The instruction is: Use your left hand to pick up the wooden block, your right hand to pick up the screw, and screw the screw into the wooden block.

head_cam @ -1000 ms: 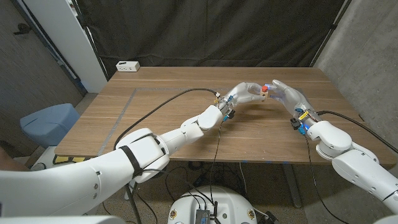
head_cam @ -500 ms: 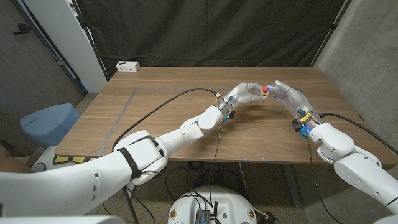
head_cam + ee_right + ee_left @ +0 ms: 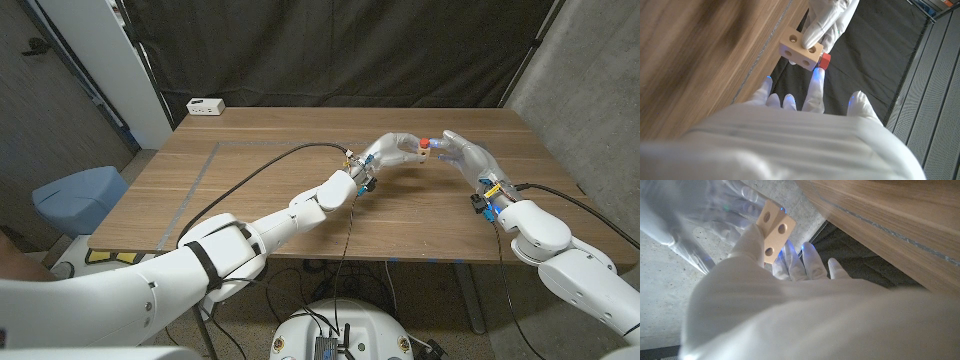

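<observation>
Two hands meeting above the far middle of the wooden table, the wooden block between them. Block pinched in the left hand, long axis roughly upright, holed faces turned outward toward the cameras. Red screw at one end of the block, touching it, against a fingertip of the right hand; grip on the screw unclear. White box at the table's far left corner, well apart from the block.

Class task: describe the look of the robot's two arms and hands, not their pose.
Both arms are glossy white rounded shells. The left arm has a black band and a black cable. The right arm has blue and black fittings at its wrist. Both hands are pale translucent.
</observation>
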You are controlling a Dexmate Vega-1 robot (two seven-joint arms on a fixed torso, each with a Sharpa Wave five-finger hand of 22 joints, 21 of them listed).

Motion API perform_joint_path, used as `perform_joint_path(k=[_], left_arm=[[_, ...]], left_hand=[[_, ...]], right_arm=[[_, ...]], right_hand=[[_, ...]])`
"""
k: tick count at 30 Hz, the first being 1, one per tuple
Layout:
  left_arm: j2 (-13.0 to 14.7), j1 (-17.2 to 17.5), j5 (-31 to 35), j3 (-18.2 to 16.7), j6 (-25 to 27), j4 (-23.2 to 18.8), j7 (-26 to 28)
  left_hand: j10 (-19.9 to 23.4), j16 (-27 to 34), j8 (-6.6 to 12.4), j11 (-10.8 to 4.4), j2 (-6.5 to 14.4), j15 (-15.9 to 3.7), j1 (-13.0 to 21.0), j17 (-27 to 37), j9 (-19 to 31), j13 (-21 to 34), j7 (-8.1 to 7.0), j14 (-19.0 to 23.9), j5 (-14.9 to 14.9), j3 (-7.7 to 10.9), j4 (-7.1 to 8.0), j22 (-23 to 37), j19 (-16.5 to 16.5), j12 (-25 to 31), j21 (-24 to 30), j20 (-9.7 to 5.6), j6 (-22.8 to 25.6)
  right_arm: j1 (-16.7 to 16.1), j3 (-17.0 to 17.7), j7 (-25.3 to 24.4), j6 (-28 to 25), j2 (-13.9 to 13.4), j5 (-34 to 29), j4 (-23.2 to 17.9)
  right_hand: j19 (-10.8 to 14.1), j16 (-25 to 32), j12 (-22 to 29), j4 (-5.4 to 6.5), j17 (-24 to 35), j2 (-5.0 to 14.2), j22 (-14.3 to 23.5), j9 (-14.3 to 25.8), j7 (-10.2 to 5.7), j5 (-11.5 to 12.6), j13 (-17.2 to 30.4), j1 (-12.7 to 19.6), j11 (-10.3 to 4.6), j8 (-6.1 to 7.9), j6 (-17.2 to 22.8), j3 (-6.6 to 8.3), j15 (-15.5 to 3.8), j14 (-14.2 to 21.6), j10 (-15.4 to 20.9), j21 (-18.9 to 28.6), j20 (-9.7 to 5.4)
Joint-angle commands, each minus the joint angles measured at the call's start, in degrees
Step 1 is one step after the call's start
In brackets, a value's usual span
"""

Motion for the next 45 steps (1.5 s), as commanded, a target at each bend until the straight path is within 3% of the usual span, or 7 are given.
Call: perform_joint_path(k=[1, 18, 25, 35, 45], left_arm=[[-0.1, -0.1, -0.3, -0.4, -0.4, 0.8, -0.6], [-1.3, -1.5, -0.9, -0.2, -1.4, 4.3, -0.7], [-2.3, -2.5, -1.1, 0.2, -2.1, 6.5, -0.3], [-3.9, -3.7, -1.6, 1.0, -2.8, 9.6, -0.1], [-4.7, -4.5, -1.9, 1.9, -3.5, 11.3, 0.6]], left_hand=[[5.4, 0.1, 0.50, -4.86, 2.0, -5.39, -0.9, 0.3, 0.2, 0.8, -2.78, 0.2, 0.5, 1.45, 1.13, 0.2, 0.3, 3.3, 0.1, -0.20, 12.1], [5.4, 0.2, 0.54, -4.90, 2.0, -5.38, -0.9, 0.3, 0.2, 0.9, -2.94, 0.1, 0.5, 1.44, 1.12, 0.2, 0.3, 3.4, 0.1, -0.27, 12.2], [5.3, 0.2, 0.52, -4.87, 2.0, -5.37, -0.9, 0.3, 0.2, 1.0, -2.98, 0.2, 0.5, 1.43, 1.12, 0.2, 0.3, 3.4, 0.1, -0.28, 12.2], [5.2, 0.2, 0.50, -4.85, 2.0, -5.33, -0.9, 0.3, 0.2, 1.0, -2.84, 0.1, 0.5, 1.40, 1.15, 0.2, 0.3, 3.4, 0.1, -0.26, 12.2], [5.4, 0.2, 0.51, -4.90, 1.9, -5.36, -0.9, 0.3, 0.2, 1.0, -2.90, 0.2, 0.5, 1.39, 1.12, 0.2, 0.3, 3.4, 0.1, -0.32, 12.2]], right_arm=[[-0.5, 0.4, 0.2, -1.2, -0.1, -0.2, -0.9], [1.2, -0.7, 4.2, -0.3, -0.9, 1.0, 0.8], [1.0, -0.1, 2.6, -0.2, -0.4, 1.0, 0.8], [-0.3, 1.6, -1.4, -0.4, 1.1, -0.4, 0.0], [-0.3, 2.1, -3.1, -0.9, 2.1, -1.4, -0.4]], right_hand=[[0.6, 0.3, 0.4, -0.02, 0.1, 0.25, 0.3, 0.2, 0.32, -0.1, 0.0, 0.3, 0.02, 0.47, 1.4, 0.41, 0.18, 0.6, 0.8, 0.4, -0.27], [0.8, 0.4, 0.5, -0.03, 0.0, 0.35, 0.3, 0.2, 0.61, -0.1, 0.0, 0.4, -0.33, 0.60, 2.7, 0.48, 0.01, 1.0, 1.7, 0.3, -0.73], [0.8, 0.3, 0.5, -0.03, 0.0, 0.45, 0.3, 0.2, 0.62, -0.1, 0.0, 0.5, -0.37, 0.42, 2.7, 0.55, -0.11, 1.1, 2.0, 0.2, -1.02], [3.9, 1.0, 0.8, -0.06, 0.0, 0.30, 0.3, 0.2, 1.01, -0.2, 0.1, 0.5, 1.19, -0.06, 3.2, 0.51, 0.31, 3.8, 4.5, 1.0, -0.04], [5.8, 1.1, 0.4, -0.15, -0.1, -0.13, 0.2, 0.2, 0.83, -0.3, 0.1, 0.6, 1.75, -1.23, 1.2, 0.38, 0.64, 4.8, 4.7, 1.2, 0.72]])
